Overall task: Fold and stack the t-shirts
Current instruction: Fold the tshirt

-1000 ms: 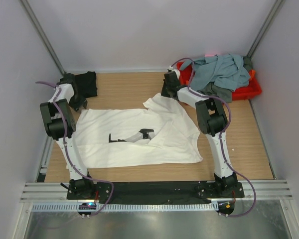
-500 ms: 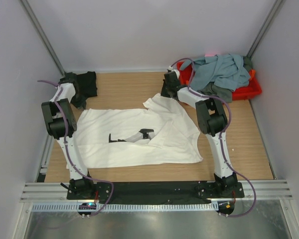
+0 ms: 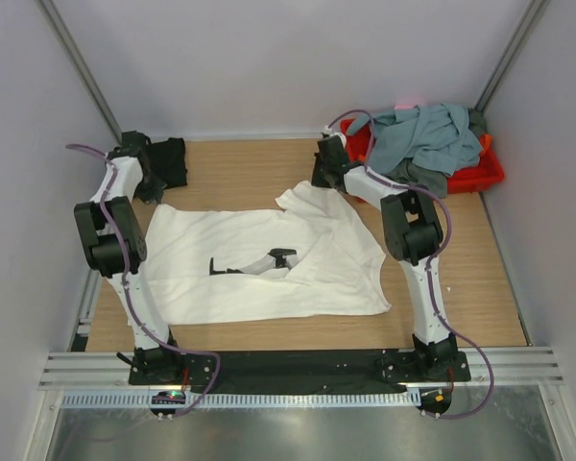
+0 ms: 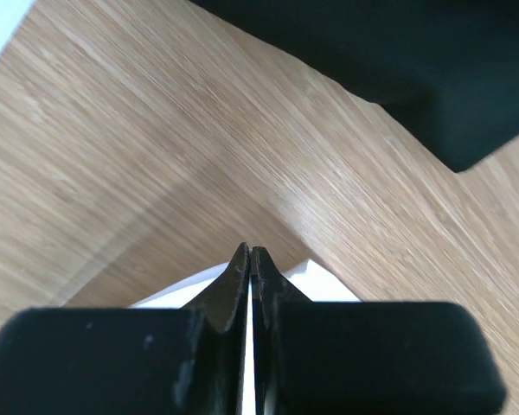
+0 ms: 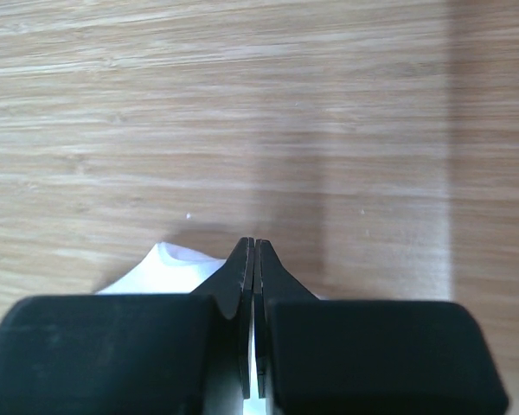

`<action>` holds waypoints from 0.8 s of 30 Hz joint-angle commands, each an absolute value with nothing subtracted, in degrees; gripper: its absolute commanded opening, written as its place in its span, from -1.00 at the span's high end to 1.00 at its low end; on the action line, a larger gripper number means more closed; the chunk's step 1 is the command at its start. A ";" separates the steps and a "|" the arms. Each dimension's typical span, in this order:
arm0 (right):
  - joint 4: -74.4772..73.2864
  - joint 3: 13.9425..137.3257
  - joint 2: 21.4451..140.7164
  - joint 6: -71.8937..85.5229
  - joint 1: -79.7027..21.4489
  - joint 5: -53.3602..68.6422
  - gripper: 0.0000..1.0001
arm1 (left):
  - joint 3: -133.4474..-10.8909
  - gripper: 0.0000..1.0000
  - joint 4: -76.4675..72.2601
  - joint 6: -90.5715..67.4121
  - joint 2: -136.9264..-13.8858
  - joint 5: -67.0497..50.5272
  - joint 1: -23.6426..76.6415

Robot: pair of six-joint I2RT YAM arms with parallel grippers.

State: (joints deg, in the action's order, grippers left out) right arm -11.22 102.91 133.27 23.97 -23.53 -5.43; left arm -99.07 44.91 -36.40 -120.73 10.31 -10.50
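Left fingers (image 4: 240, 270) pressed flat together, with a thin strip of white cloth caught in the seam between them: clamped on the far left corner of the white t-shirt (image 3: 202, 279). Bare wood grain of the table (image 3: 250, 168) just beyond the tips, and past that an edge of the black t-shirt (image 3: 168, 158), lying folded at the far left corner of the table, close to the pinched corner but apart from it

Right fingers (image 5: 245, 259) likewise squeezed shut, with white cloth showing in the slit and bulging out to the left beneath them: gripping the same white t-shirt at its far right edge, near the red tray (image 3: 492, 175). Only table ahead of those tips

Between the two grips, white t-shirt spread across the middle of the table, mostly flat, rumpled and partly turned over on its right side. Near its centre a dark mark (image 3: 254, 261), too small to read as print or label

In the red tray at the far right corner, a loose heap: grey-blue t-shirt (image 3: 422, 134) on top, spilling over the rim, dark grey t-shirt (image 3: 418, 176) beneath it at the near side
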 commanded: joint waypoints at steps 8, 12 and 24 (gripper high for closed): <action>-13.98 98.35 115.76 19.78 -23.82 -5.54 0.97 | -95.81 1.00 46.05 -34.45 -109.08 10.55 -12.04; -13.89 94.40 111.98 19.86 -23.82 -4.31 0.97 | -93.52 1.00 45.97 -33.49 -105.30 10.55 -13.01; -15.56 78.85 94.16 21.44 -24.35 -2.55 0.97 | -84.47 1.00 44.91 -32.34 -96.86 9.32 -15.73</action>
State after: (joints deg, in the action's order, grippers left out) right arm -16.36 81.36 102.48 21.19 -23.77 -3.16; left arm -86.15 46.00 -33.76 -99.92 10.15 -14.85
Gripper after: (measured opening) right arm 0.026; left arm 0.004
